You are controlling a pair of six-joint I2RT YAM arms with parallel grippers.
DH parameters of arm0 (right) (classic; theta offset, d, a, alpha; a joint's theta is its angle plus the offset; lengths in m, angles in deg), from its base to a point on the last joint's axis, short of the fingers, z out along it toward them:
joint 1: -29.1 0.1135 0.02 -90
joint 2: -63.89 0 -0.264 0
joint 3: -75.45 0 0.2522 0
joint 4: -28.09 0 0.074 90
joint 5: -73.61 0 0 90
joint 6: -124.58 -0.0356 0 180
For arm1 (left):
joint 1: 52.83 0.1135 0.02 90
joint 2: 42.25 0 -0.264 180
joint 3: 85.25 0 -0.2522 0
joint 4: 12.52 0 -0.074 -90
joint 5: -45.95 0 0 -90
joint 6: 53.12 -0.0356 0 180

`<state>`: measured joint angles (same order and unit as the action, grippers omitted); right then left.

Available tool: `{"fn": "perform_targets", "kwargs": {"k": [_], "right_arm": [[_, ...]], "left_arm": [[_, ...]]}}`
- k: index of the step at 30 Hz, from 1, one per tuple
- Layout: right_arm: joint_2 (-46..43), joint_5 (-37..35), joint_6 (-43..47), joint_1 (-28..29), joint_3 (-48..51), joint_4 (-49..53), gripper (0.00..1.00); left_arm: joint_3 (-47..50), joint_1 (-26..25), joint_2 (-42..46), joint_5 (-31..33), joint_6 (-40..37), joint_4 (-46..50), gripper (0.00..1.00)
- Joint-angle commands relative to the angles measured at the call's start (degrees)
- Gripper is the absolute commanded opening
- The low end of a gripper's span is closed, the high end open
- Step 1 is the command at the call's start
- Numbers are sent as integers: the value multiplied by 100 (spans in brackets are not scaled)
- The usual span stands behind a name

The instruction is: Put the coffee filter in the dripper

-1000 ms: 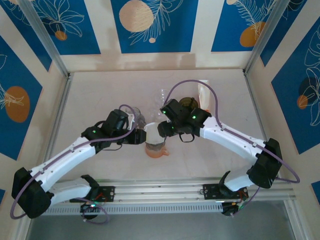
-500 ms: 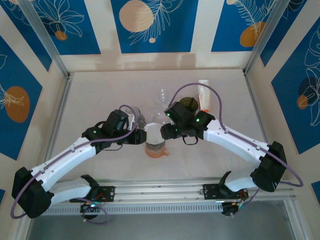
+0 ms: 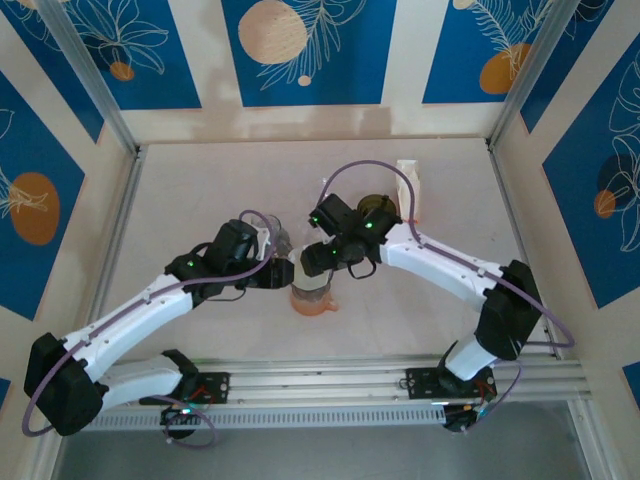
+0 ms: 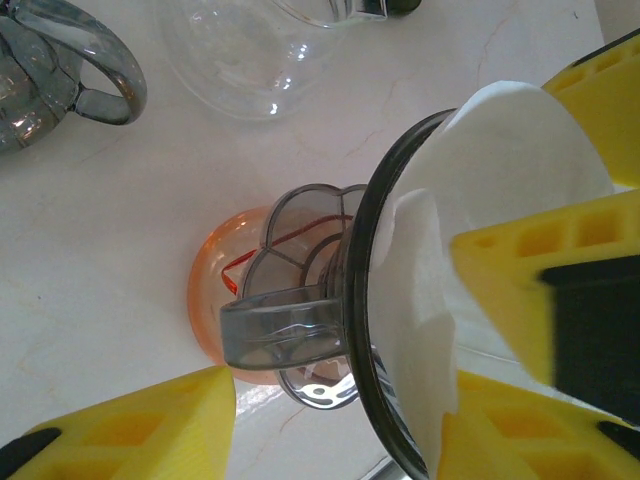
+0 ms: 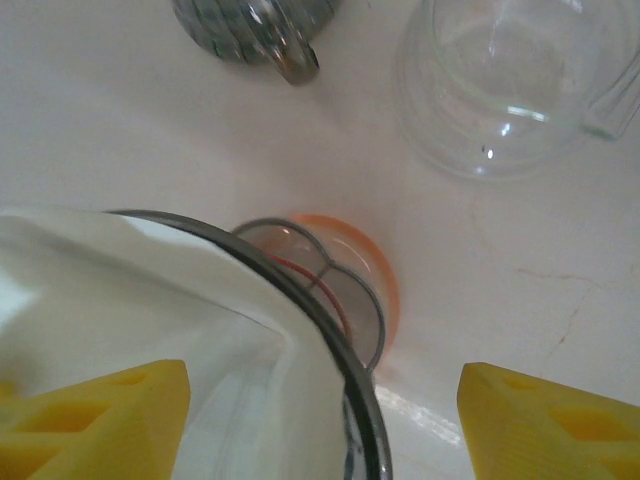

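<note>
From above, we see both arms meeting at mid-table. The white coffee filter point(image 4: 500, 170) already sits inside the grey dripper point(image 4: 362, 250), which stands on an orange cup point(image 4: 205, 290).

The dripper lies at 3 o'clock from the left gripper point(image 3: 283, 275) and at 7 o'clock from the right gripper point(image 3: 314, 264), both just beside it. Its handle points to 9 o'clock, toward the left arm.

The left fingers stand half open astride the rim; we cannot tell if they touch. The right fingers gape, one over the filter's inside, one outside the rim, and appear to grip nothing.

In the left wrist view, an empty clear carafe point(image 4: 250, 50) sits at 12 o'clock from the dripper.
</note>
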<state>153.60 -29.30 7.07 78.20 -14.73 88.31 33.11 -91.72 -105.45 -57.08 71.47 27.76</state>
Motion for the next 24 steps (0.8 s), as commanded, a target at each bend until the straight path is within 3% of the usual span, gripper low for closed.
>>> {"fn": "perform_targets", "kwargs": {"k": [1,24], "right_arm": [[101,-34,127,38,-243,373,72],[796,-415,195,210,-217,389,72]], "left_arm": [[66,49,-60,-89,53,-52,52],[71,49,-99,-144,93,-128,55]]}}
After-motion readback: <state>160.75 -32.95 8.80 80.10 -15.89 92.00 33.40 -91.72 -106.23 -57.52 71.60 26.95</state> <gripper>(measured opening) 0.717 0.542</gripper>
